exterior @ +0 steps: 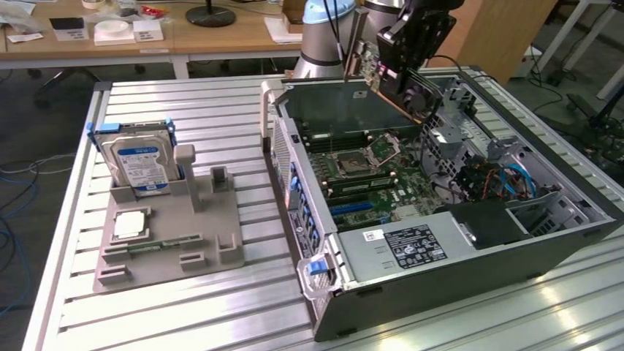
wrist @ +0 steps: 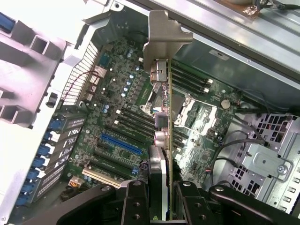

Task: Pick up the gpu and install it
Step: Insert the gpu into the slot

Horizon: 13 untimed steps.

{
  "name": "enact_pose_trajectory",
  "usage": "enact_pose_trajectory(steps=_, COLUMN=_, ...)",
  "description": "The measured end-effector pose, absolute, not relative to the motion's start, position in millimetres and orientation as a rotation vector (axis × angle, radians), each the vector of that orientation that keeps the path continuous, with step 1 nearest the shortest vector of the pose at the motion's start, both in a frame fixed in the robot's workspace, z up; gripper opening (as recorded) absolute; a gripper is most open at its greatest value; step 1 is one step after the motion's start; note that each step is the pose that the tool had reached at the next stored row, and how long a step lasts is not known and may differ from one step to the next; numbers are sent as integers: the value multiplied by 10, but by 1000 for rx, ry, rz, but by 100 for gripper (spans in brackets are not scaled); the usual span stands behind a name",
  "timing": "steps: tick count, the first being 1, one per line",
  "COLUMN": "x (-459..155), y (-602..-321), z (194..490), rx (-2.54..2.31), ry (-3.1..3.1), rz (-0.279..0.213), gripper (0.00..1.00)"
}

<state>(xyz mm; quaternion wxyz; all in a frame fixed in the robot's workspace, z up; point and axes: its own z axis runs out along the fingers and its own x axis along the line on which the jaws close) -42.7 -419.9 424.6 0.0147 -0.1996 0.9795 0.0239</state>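
Since the gripper [wrist: 161, 194] is clamped on the gpu [wrist: 162, 124], we note the card hangs edge-on, motherboard [wrist: 117, 136] beneath the gripper, likely for straight seating.

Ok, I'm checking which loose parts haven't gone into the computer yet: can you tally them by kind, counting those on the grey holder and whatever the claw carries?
hard drive, upright in the grey holder: 1
CPU, flat on the holder: 1
memory stick, lying on the holder: 1
gpu, gripped in the claw: 1
Total: 4
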Motion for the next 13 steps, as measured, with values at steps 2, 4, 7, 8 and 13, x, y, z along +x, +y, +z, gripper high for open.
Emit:
enact_pose_trajectory(steps=2, x=-427, y=-4199, z=4247, rx=-628, ry=3047, rz=74, gripper=28)
enact_pose_trajectory(steps=4, x=-427, y=-4199, z=4247, rx=-634, ry=3046, rz=74, gripper=28)
enact_pose_trajectory(steps=7, x=-427, y=-4199, z=4246, rx=-641, ry=3045, rz=75, gripper=28)
enact_pose_trajectory(steps=8, x=-427, y=-4199, z=4246, rx=-642, ry=3045, rz=75, gripper=28)
enact_pose_trajectory(steps=13, x=-427, y=-4199, z=4246, rx=-651, ry=3043, rz=75, gripper=28)
